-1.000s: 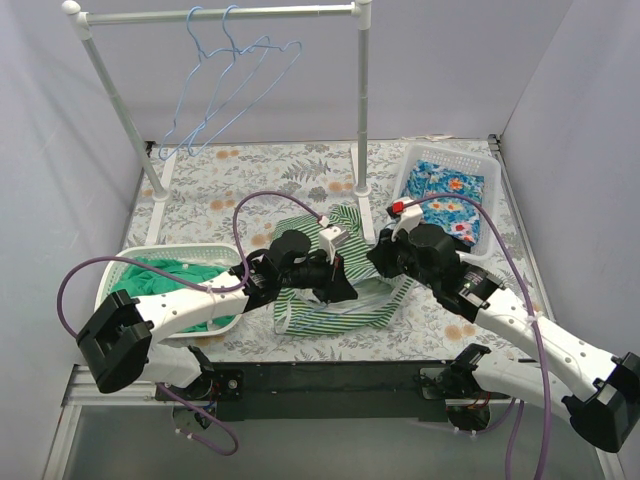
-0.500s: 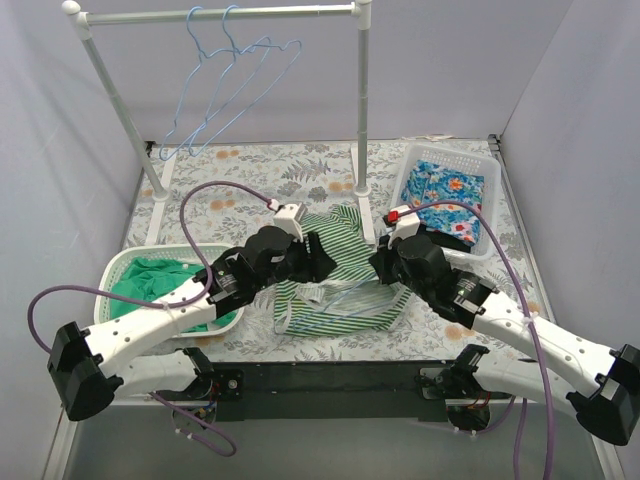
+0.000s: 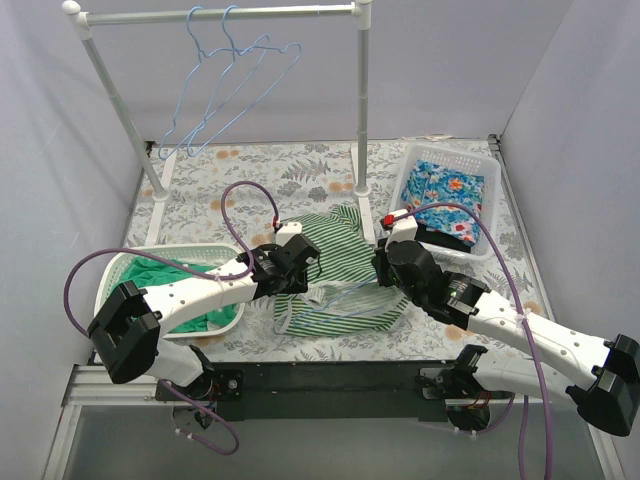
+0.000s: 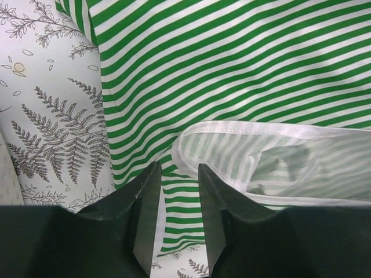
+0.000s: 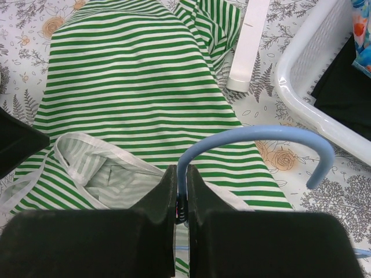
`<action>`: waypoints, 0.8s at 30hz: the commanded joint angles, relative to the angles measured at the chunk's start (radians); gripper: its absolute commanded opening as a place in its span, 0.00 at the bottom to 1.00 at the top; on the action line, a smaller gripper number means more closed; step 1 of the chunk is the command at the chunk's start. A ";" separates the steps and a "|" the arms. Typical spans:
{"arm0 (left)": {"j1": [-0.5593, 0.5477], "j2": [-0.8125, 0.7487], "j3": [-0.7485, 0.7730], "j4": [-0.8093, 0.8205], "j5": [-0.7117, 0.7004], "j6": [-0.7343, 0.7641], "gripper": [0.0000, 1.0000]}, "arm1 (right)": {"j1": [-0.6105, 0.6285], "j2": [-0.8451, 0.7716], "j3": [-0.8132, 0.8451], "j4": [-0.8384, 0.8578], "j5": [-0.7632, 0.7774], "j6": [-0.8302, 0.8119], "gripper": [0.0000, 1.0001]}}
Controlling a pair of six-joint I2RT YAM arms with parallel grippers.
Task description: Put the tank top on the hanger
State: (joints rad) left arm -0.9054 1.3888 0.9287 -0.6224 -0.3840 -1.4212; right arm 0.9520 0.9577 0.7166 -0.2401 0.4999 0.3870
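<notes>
The green-and-white striped tank top [image 3: 340, 262] lies rumpled on the flowered table between my arms, and it also shows in the left wrist view [image 4: 232, 69] and the right wrist view [image 5: 133, 87]. My right gripper [image 5: 179, 174] is shut on the neck of a light-blue wire hanger [image 5: 255, 136], whose hook curves right over the top's edge. The hanger's thin wire [image 3: 345, 292] rests across the top's lower part. My left gripper [image 4: 178, 174] is open, low over the top's left side, with a white-edged opening [image 4: 191, 139] just ahead of its fingertips. The jaws straddle striped cloth without pinching it.
A white rack [image 3: 220, 14] at the back carries two more light-blue hangers [image 3: 235, 75]; its right post foot [image 5: 246, 46] stands just beyond the top. A white basket [image 3: 225, 325] with plain green cloth is at the left. A white basket [image 3: 452, 158] with blue flowered cloth is at the right.
My left gripper pulled back from the middle of the tank top to its left side and came down low over it. My right gripper kept the hanger and barely shifted.
</notes>
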 commanded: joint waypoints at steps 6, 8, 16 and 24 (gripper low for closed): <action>0.031 0.059 -0.028 0.092 -0.004 0.014 0.34 | 0.014 0.006 0.044 0.001 0.063 0.013 0.01; 0.037 0.078 -0.033 0.112 0.013 0.019 0.34 | 0.014 0.007 0.046 0.001 0.065 0.013 0.01; 0.051 0.087 -0.077 0.145 0.066 0.015 0.26 | 0.016 0.015 0.055 -0.005 0.083 0.021 0.01; 0.062 -0.013 -0.103 0.101 0.074 -0.016 0.04 | 0.016 0.026 0.090 -0.048 0.158 0.041 0.01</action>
State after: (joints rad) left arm -0.8555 1.4807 0.8333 -0.4984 -0.2989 -1.4208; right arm 0.9634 0.9817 0.7383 -0.2733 0.5735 0.4019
